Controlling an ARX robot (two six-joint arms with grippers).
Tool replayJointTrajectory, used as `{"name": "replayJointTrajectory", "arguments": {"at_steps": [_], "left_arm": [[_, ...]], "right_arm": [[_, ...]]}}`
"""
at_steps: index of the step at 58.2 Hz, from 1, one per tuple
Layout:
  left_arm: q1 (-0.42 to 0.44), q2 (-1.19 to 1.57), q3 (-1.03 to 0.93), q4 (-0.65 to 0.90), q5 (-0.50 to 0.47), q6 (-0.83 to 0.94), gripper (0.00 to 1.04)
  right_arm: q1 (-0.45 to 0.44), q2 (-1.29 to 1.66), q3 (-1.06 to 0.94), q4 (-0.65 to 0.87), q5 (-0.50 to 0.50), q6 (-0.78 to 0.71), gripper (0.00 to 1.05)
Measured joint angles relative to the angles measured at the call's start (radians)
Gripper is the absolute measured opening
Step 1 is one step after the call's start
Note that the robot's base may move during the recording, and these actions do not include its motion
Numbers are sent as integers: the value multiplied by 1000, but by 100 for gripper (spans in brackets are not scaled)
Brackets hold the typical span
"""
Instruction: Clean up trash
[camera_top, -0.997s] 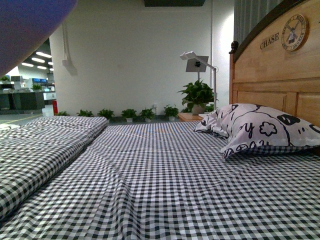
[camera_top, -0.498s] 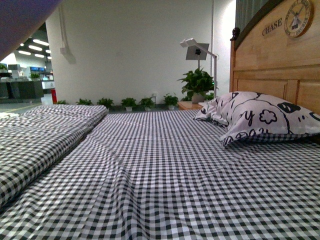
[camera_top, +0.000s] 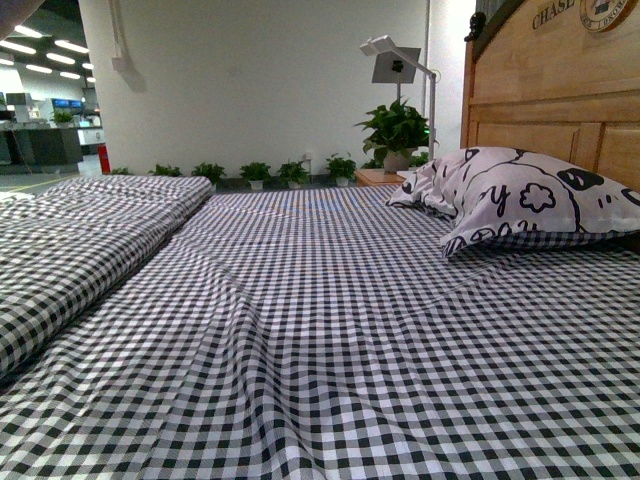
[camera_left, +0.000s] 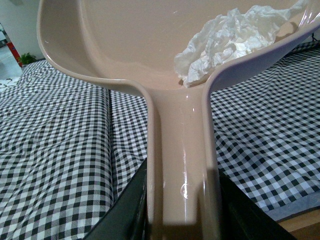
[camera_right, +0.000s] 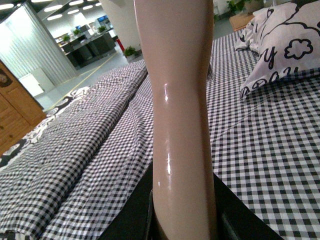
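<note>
Left gripper (camera_left: 182, 220) clamps glossy beige dustpan (camera_left: 150, 55); crumpled tissue (camera_left: 230, 40) inside.

We see the checkered bedsheet (camera_top: 330, 340) lying open and flat across the middle of the bed, with only shallow wrinkles, so a gripper could pass freely there. Against the wooden headboard (camera_top: 545, 100) the patterned pillow (camera_top: 520, 195) takes up the surface, and on the side of the sheet far from the headboard the folded checkered quilt (camera_top: 70, 250) forms 1 raised ridge. Beyond the pillow, a potted plant (camera_top: 395, 130) and a lamp (camera_top: 400, 65) stand beside the headboard.
</note>
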Motion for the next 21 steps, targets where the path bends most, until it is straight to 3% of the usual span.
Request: {"name": "replayJointTrajectory", "arguments": {"at_steps": [21], "left_arm": [[0, 0, 0, 0, 0, 0, 28]], "right_arm": [[0, 0, 0, 0, 0, 0, 19]]}}
